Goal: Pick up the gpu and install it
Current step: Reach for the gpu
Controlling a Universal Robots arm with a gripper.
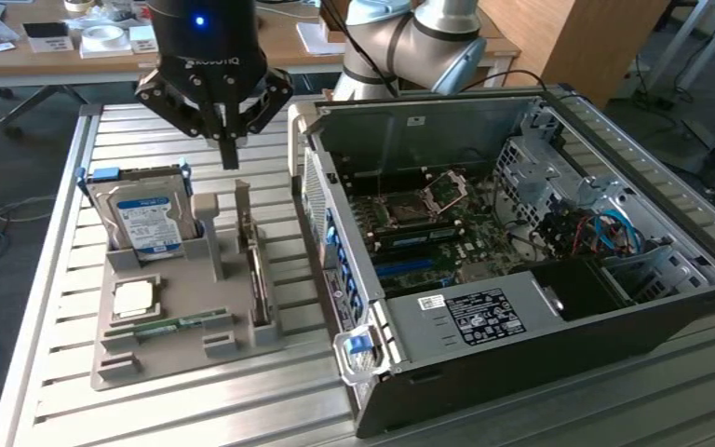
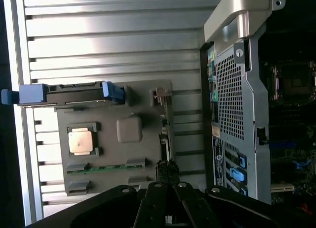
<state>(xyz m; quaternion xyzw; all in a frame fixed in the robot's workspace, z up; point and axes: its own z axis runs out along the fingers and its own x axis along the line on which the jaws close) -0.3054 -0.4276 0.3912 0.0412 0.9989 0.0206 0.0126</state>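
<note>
Pincer (image 1: 228, 156) shut, empty, upper left of exterior view, above gpu (image 1: 256, 275) standing on edge in grey holder (image 1: 159, 363), left centre. Risk: closed tips striking card edge, tipping or bending it.

1 each of gpu (image 1: 256, 275), hard drive (image 1: 146, 219), processor (image 1: 134, 298), memory stick (image 1: 178, 326), case (image 1: 494, 321).

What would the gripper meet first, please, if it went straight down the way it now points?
Most likely the gpu, which stands on edge in the grey holder. The shut gripper hangs above one end of it. Depth is unclear, so it might instead land on the holder just beside the card.
</note>
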